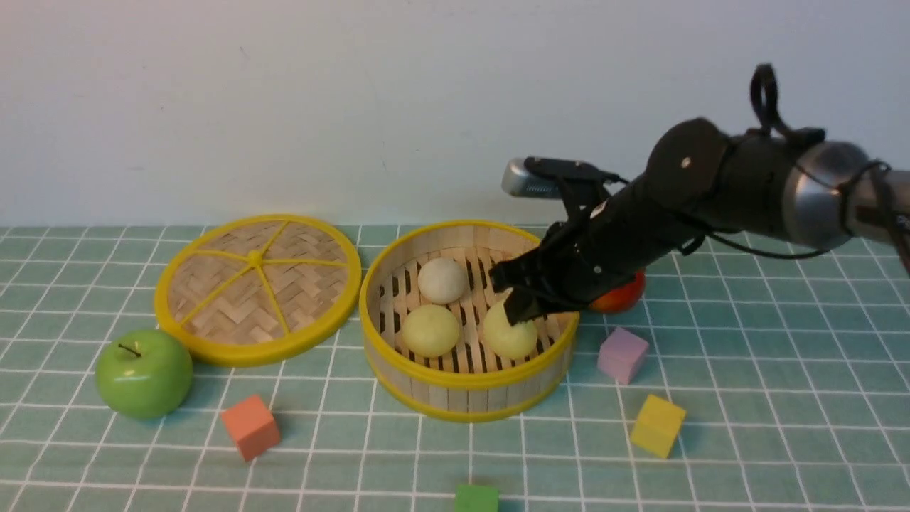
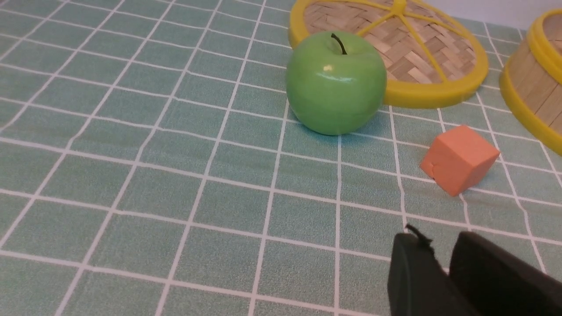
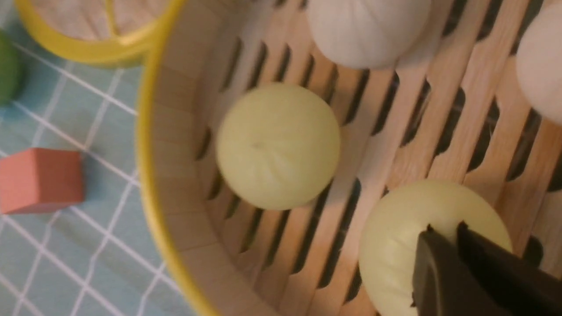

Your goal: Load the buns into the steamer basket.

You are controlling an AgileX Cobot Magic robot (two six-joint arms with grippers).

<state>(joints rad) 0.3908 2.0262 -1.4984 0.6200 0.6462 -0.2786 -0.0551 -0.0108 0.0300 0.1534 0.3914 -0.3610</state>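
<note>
The steamer basket (image 1: pixel 469 378) stands mid-table. On its slat floor lie an off-white bun (image 1: pixel 442 279) and two pale yellow-green buns, one on the left (image 1: pixel 430 331) and one on the right (image 1: pixel 510 336). A second off-white bun (image 3: pixel 542 79) shows in the right wrist view. My right gripper (image 1: pixel 517 313) reaches into the basket; its fingertips (image 3: pixel 428 235) stand almost together at the top of the right yellow-green bun (image 3: pixel 395 245), which rests on the floor. My left gripper (image 2: pixel 439 239) hangs over bare cloth, only a thin slit between its fingers, holding nothing; it is out of the front view.
The flat woven lid (image 1: pixel 257 288) lies left of the basket, with a green apple (image 1: pixel 143 372) and an orange cube (image 1: pixel 249 427) in front of it. A red apple (image 1: pixel 624 295) sits behind my right arm. Pink (image 1: pixel 622 354), yellow (image 1: pixel 657 425) and green (image 1: pixel 476 498) cubes lie nearer.
</note>
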